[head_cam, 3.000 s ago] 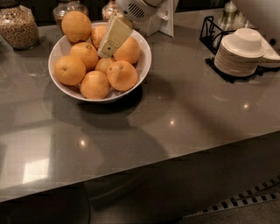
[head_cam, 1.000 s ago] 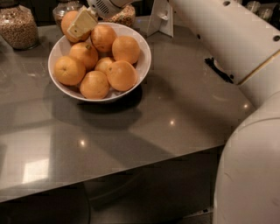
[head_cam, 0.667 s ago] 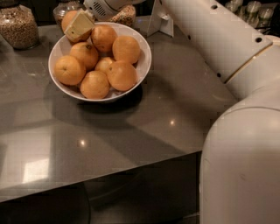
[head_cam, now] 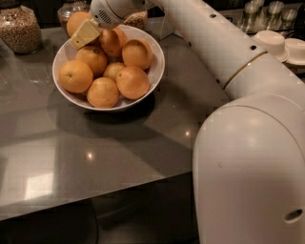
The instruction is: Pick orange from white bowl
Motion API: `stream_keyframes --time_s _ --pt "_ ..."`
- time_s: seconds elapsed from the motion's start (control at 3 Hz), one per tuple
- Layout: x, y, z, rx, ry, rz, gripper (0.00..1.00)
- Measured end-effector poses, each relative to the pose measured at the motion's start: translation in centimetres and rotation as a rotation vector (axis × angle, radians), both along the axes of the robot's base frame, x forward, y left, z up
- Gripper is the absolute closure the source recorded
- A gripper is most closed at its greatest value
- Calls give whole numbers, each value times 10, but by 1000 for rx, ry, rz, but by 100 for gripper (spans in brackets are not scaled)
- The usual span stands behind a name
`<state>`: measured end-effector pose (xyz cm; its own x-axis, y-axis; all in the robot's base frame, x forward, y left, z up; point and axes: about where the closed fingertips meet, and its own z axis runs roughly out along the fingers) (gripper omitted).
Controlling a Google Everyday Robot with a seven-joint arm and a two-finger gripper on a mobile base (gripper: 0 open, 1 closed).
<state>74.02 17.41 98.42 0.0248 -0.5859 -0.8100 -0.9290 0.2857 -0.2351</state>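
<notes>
The orange (head_cam: 74,21) we are after sits at the far left edge of the white bowl (head_cam: 158,71), highest in the pile. The tool (head_cam: 85,32) lies against its near right side. We cannot tell whether the tool is spread or pinching the fruit.

We count eight oranges in all: this one plus seven other oranges (head_cam: 103,92), heaped below it and to its right, touching one another. One white bowl holds them all, and it stands on a grey, glossy tabletop (head_cam: 119,147).

The white arm (head_cam: 224,52) reaches to the bowl from the right, and its bulky lower part fills the near right corner.

Behind the bowl we see three glass jars (head_cam: 18,26): one of pale grain at the far left, and two more partly hidden behind the tool. At the far right are small white bowls (head_cam: 270,42) in two piles, and behind them three small lidded jars (head_cam: 274,9).

Compared with three seconds ago, the tool has moved from the back middle of the bowl to its far left. The arm now covers much of the right side, where a black wire rack could then be seen. Over the last second the tool has hardly shifted, while the arm's bulk takes up more of the view.
</notes>
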Motion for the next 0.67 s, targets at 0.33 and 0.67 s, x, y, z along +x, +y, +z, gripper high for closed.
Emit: stream_keyframes --time_s 0.33,0.67 --pt "5 1 -6 -2 -10 3 25" --pt "7 1 -9 -1 -21 5 44"
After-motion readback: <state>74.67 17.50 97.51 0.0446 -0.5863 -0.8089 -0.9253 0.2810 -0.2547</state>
